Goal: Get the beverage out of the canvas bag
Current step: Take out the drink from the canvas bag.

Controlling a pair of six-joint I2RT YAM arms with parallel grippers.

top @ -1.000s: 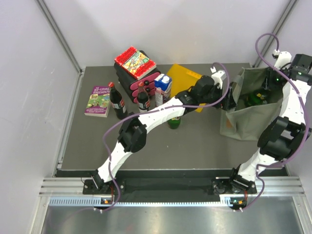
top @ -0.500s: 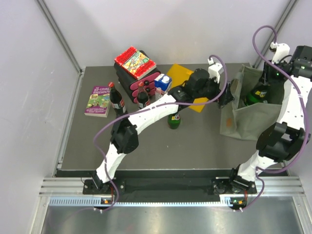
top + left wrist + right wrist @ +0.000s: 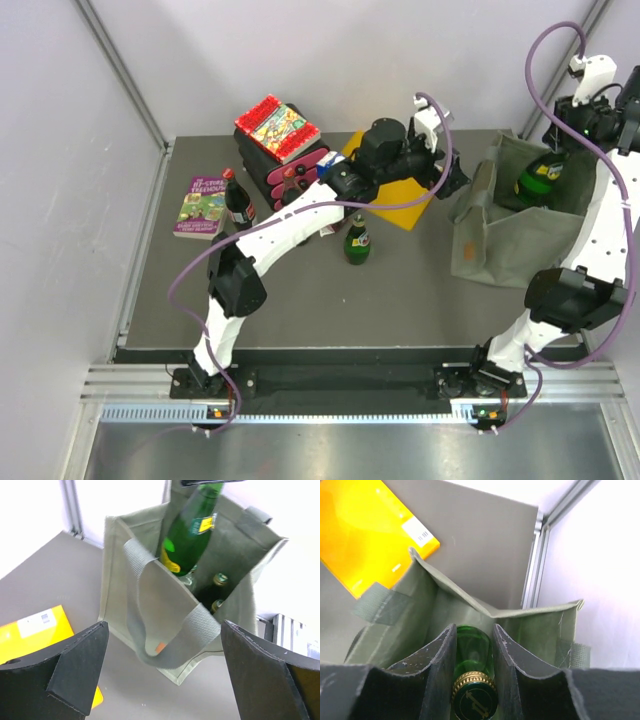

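Bottle (image 3: pixel 538 178) in upraised right pincer (image 3: pixel 473 640)

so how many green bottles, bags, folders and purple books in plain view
green bottles: 2, one on the table, one in the right gripper
canvas bag: 1
yellow folder: 1
purple book: 1
total: 5; caps deeper in the bag not counted

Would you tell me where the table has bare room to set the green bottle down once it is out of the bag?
Bare table lies between the standing bottle and the bag and along the near edge; also the near-left corner before the book. The back is crowded: stack, cola bottles, folder.
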